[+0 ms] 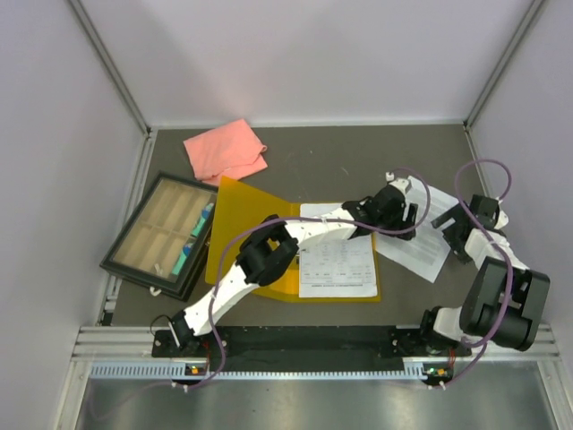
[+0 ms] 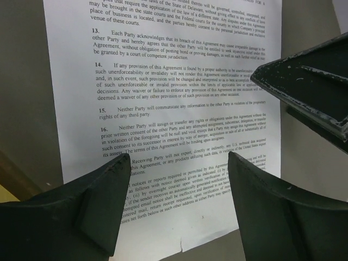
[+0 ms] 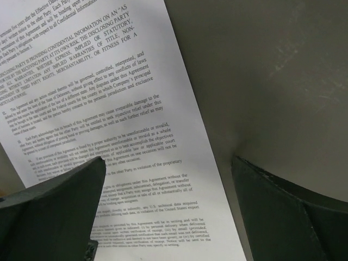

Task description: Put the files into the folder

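Files [image 1: 337, 260] are split between two spots: one sheet lies in the folder and another lies loose on the table [image 1: 358, 161].

In the top view, a black-framed tray [image 1: 161, 235] sits askew at nine o'clock by the left wall. It has tan compartments and something teal along its right side. At eleven o'clock a pink cloth [image 1: 226, 150] lies rumpled, right by the folder's top corner.

The folder [image 1: 235, 237], yellow-orange and opened out, fills the middle toward six o'clock. Its left leaf is bare. The printed sheet rests on its right leaf with the text and tables facing up.

The left arm crosses over the folder from its base at seven o'clock. The left gripper [image 1: 403, 217] hangs at about two o'clock over the left part of the loose sheet [image 1: 423, 253]. Its wrist view shows the jaws apart with nothing between them, and the sheet's numbered paragraphs show plainly in the gap. Whether the fingertips [image 2: 109, 190] touch the paper I cannot tell.

The loose sheet lies aslant at three o'clock, flat on the grey table and close by the folder's right edge.

The right gripper [image 1: 454, 235] stands over that sheet's right edge, spread fully wide and empty. In its wrist view one finger [image 3: 60, 212] is over the paper and the other is over bare table.
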{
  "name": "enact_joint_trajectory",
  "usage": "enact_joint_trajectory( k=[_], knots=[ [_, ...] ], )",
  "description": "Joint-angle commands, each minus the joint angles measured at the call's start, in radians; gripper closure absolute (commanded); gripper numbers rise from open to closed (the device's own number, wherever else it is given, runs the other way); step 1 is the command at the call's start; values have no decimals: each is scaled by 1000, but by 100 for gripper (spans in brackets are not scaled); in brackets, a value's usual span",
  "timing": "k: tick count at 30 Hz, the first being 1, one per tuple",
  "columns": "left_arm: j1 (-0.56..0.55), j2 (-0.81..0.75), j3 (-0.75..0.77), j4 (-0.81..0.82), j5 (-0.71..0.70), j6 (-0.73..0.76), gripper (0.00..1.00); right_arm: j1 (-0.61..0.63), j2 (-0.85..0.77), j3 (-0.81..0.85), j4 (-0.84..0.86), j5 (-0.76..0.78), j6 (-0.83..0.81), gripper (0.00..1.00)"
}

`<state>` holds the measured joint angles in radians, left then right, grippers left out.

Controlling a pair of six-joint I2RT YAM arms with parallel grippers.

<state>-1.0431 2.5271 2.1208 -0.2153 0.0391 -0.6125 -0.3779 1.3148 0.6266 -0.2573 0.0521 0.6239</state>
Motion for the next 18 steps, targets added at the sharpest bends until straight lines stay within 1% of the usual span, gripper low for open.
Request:
enact_joint_trajectory(
  k=[1, 4, 8, 9, 12, 18],
  knots=[
    [15, 13, 4, 51, 59, -67, 23, -12, 26, -7, 78, -17, 19, 1],
    [29, 18, -19, 53, 85, -115, 24, -12, 41, -10, 82, -18, 19, 2],
    [32, 4, -58, 63, 91, -142, 25, -10, 76, -25, 124, -47, 31, 2],
    [32, 6, -62, 63, 93, -148, 25, -9, 89, -22, 128, -88, 33, 2],
    [32, 9, -64, 60, 105, -162, 25, 7, 129, -13, 138, -121, 31, 2],
    [32, 15, -62, 73, 107, -179, 25, 11, 129, -24, 173, -242, 25, 1]
  ],
)
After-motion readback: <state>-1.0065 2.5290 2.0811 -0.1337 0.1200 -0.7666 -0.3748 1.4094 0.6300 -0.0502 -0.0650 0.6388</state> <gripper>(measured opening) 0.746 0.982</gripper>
